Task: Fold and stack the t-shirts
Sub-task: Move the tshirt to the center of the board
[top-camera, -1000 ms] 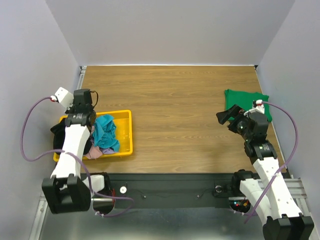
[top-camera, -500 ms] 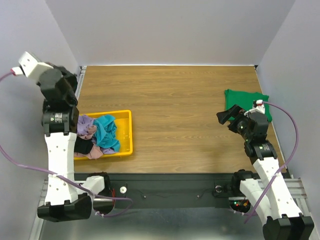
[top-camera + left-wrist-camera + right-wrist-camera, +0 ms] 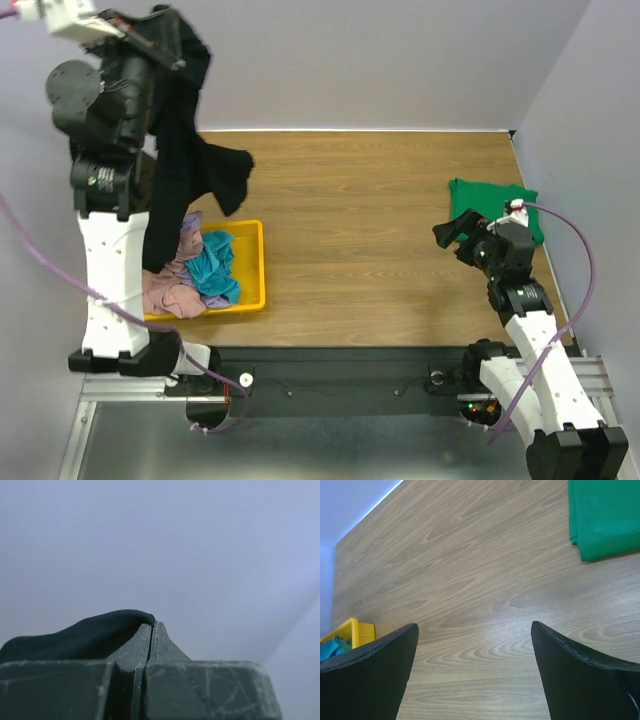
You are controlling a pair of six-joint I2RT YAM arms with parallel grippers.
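My left gripper (image 3: 178, 30) is raised high at the far left and shut on the black t-shirt (image 3: 185, 160), which hangs down over the yellow bin (image 3: 252, 270). In the left wrist view the gripper (image 3: 152, 625) pinches black cloth (image 3: 80, 637) against a blank wall. Dusty-pink (image 3: 165, 290), teal (image 3: 212, 265) and lavender (image 3: 188, 237) tees lie bunched in the bin. A folded green t-shirt (image 3: 490, 205) lies at the right of the table and shows in the right wrist view (image 3: 605, 517). My right gripper (image 3: 452, 232) is open and empty, just left of the green tee, above bare wood (image 3: 475, 650).
The wooden table (image 3: 350, 220) runs between the bin and the green tee. Grey walls close in the back and both sides. The bin's corner shows in the right wrist view (image 3: 352, 630). A black rail runs along the table's near edge.
My left arm has swung up from the bin, lifting the black t-shirt out so it hangs above it. The pink tee now shows in the bin. The right arm has not moved.
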